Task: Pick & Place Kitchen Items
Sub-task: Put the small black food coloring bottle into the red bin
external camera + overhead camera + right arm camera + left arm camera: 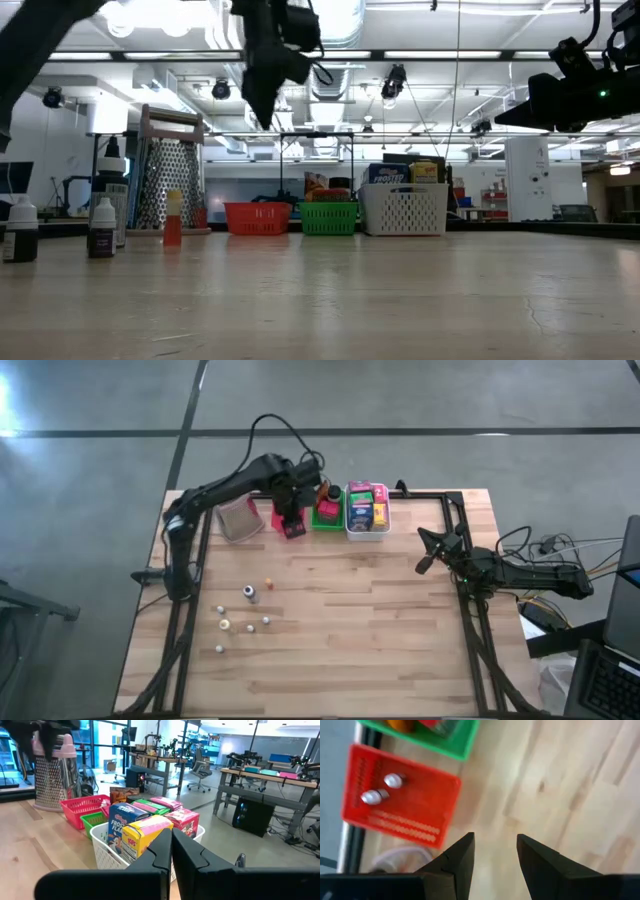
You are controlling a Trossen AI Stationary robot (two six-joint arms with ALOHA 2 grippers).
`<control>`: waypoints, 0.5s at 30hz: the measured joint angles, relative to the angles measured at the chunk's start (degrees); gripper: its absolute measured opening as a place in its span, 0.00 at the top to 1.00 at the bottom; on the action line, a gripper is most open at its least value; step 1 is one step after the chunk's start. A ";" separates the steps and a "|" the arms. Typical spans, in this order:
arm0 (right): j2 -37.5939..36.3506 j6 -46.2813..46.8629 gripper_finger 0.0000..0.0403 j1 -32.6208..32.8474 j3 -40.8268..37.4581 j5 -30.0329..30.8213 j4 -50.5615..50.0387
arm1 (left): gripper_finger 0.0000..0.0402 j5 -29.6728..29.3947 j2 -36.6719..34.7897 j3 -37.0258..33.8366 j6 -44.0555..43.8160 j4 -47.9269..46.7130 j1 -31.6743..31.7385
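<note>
The left gripper (495,852) was held open, empty, above the red tray (292,525). The small bottles (250,593) at lower left were judged light, rigid, best pinched mid-body.

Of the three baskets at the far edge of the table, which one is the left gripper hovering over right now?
The red basket, the leftmost of the three: the left gripper hangs open above it, while the green basket and white basket sit further right.

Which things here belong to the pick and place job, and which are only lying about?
Job: loose small bottles; two bottles in the red basket; boxes in the white basket; open left hand above the red basket.
Lying about: metal grater; shut right hand at the table edge.
</note>
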 joint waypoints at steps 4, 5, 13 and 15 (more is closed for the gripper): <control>0.00 0.00 0.98 -0.01 0.00 0.00 0.00 | 0.62 -0.23 -6.09 -8.11 -4.82 2.31 -2.94; 0.00 0.00 0.98 -0.01 0.00 0.00 0.00 | 0.62 -0.23 -7.72 -10.49 -6.46 2.98 -3.58; 0.00 0.00 0.98 0.01 0.00 0.00 0.00 | 0.62 -0.41 -20.24 -28.71 -19.47 8.05 -7.04; 0.00 0.00 0.98 -0.01 0.02 0.00 -0.02 | 0.62 -0.41 -23.01 -32.29 -22.11 9.45 -7.82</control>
